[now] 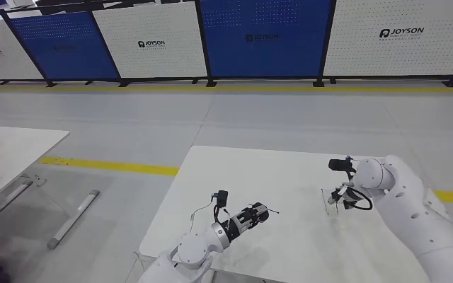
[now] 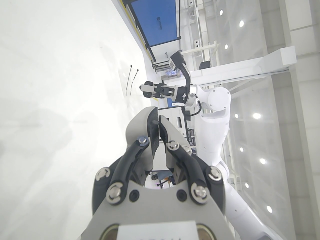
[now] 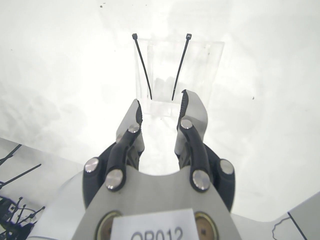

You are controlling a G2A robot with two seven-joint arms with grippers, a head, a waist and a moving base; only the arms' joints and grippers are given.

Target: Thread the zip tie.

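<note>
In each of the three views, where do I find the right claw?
Top view: the right claw hangs over the table's right side.
Left wrist view: farther off, beside the two zip ties.
Right wrist view: in front, open, pointing at them.
Shared landmark: those zip ties, faint from above.

On the table (image 1: 283,170), a stand (image 3: 212,51). Flat on the stand's top, side by side: first zip tie (image 3: 142,66) and second zip tie (image 3: 180,66), heads toward the stand's end away from the right gripper (image 3: 161,102), tails drawn closer together and reaching the stand's edge on that gripper's side. Just beside that edge of the stand, the right gripper, fingers spread wider than the two tails. Well apart to the left of the stand, over the table, the left gripper (image 2: 157,115), pinched onto a third zip tie (image 1: 273,210).
</note>
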